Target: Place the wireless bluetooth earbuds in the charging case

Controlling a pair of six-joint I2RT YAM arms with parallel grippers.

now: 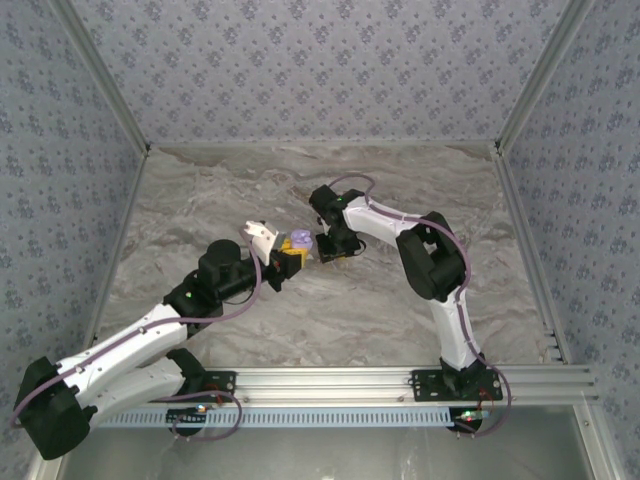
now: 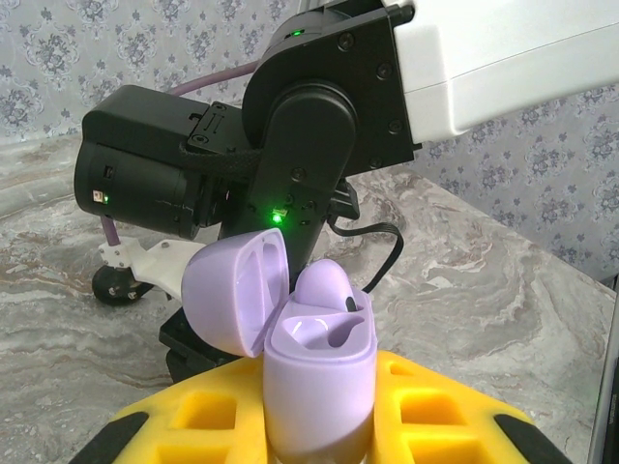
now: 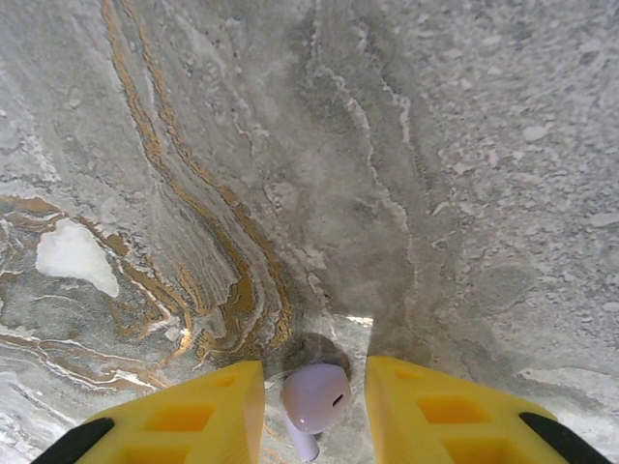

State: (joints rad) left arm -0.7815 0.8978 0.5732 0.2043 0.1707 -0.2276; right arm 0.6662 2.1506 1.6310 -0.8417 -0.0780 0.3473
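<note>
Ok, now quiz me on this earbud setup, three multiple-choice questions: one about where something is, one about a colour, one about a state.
1. Where is the loose earbud? A in the lid; B between the fingers of the right gripper; C under the case.
2. The charging case is: A black; B green; C lilac.
3. The case lid is: A open; B shut; C missing.
Answers: 1 B, a yellow finger flanks it on each side; 2 C, body and lid are both lilac; 3 A, it is tipped back, with one seated earbud showing.
</note>
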